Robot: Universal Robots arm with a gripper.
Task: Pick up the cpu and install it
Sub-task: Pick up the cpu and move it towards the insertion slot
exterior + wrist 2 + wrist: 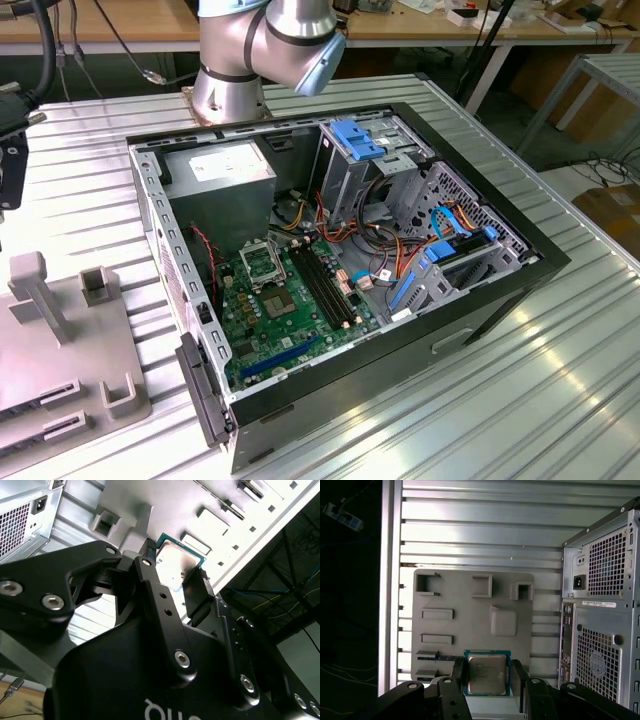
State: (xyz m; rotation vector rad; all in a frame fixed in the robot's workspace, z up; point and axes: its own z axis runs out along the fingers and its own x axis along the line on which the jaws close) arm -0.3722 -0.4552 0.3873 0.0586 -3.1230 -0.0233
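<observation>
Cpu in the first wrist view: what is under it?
The grey fixture tray lies beneath the cpu, on the ribbed metal table. The cpu covers the patch of tray directly below, but it hangs clear of it, held in the gripper.

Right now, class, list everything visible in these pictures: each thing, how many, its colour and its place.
Ribbed metal table: one, silver, under everything.
Open metal computer case: one, black, on its side on the table.
Flat printed motherboard: one, green, inside the case.
Square metal-framed socket: one, silvery with dark centre, on the motherboard.
Metal power-supply box: one, grey, in a corner of the case.
Flat moulded plastic fixture tray: one, grey, on the table beside the case.
Small flat square silver-topped cpu: one, silver-grey, green-edged, held in the tool.
Jointed robot arm: one, silver-grey, blue-capped, based beside the case.
Tool: one, black, shut on the cpu.
</observation>
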